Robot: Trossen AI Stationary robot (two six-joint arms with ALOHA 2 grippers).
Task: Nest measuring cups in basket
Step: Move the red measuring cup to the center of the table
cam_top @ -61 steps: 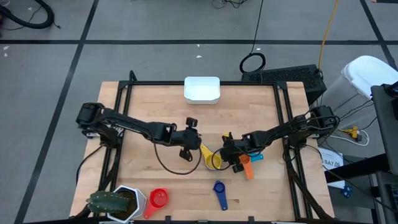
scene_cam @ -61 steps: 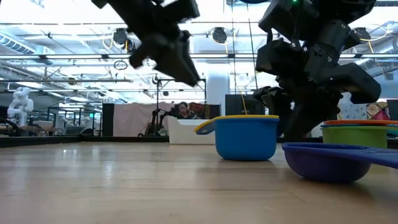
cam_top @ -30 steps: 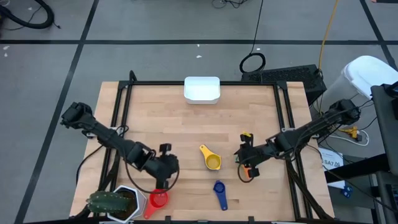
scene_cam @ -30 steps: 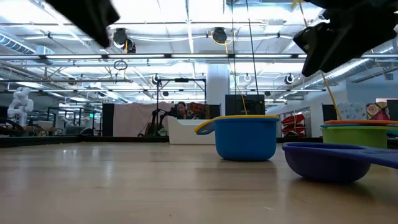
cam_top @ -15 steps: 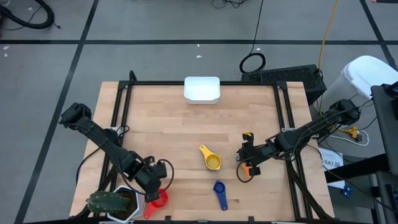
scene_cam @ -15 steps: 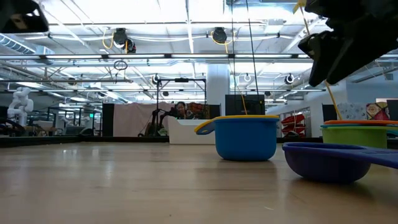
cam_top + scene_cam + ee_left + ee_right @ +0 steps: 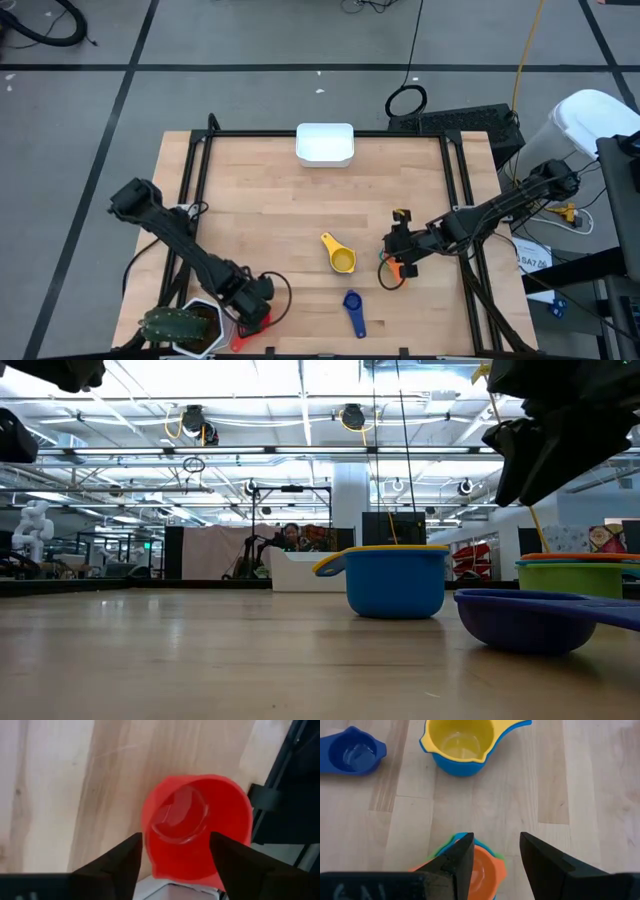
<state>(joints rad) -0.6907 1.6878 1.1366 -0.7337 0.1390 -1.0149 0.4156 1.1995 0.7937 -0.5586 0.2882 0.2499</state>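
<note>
Red measuring cup is sitting at the table's 7 o'clock corner; left gripper is poised over it, fingers spread, gripping nothing. Judging pickup stage; next move needs closing on the rim. Right gripper, fingers apart, is hanging over the orange stack at 4 o'clock. White basket at 12 o'clock. Printed writing on a paper label at the table's right edge.
</note>
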